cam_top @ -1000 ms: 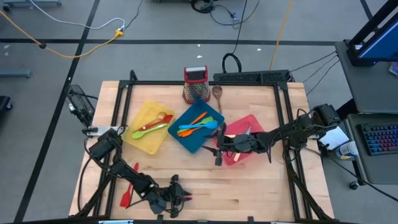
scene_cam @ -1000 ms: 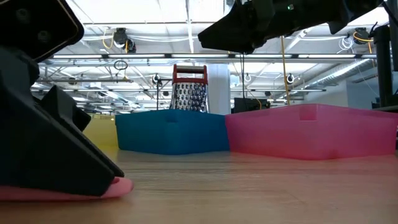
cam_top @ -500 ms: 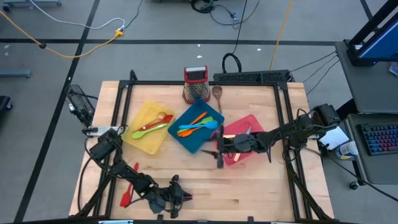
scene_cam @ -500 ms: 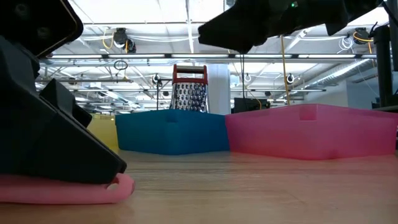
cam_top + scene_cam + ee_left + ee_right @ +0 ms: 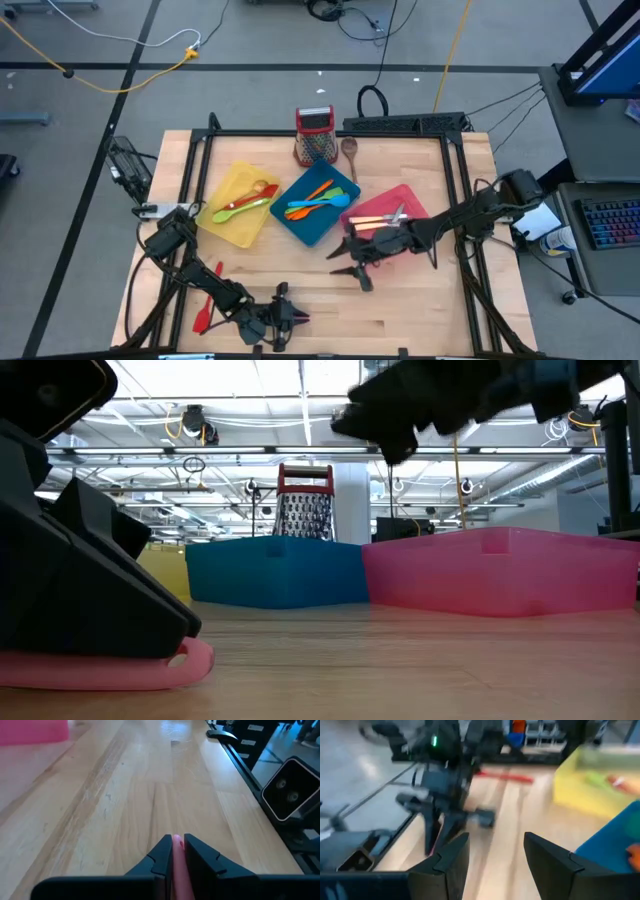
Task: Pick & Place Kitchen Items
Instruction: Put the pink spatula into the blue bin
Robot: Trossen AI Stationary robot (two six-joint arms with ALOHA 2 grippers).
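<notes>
wooden table (image 5: 420, 300) carries three trays ahead of the left gripper (image 5: 285, 318): yellow tray (image 5: 232, 222), blue tray (image 5: 312, 225) and pink tray (image 5: 405, 205), all holding utensils. a red spatula (image 5: 207, 300) lies on the board behind the left gripper, beside its arm. the left gripper sits low at the near table edge, its fingers (image 5: 161, 855) pinching a pink utensil (image 5: 177, 867) that rests on the wood directly under it. the right gripper (image 5: 350, 262) hangs above the table just off the pink tray's near edge, fingers (image 5: 451, 857) spread, nothing between them. judged step: grasp made, lift not yet begun. next move calls for bringing the right gripper down to the pink utensil at the left gripper's fingers, the left gripper staying put.
</notes>
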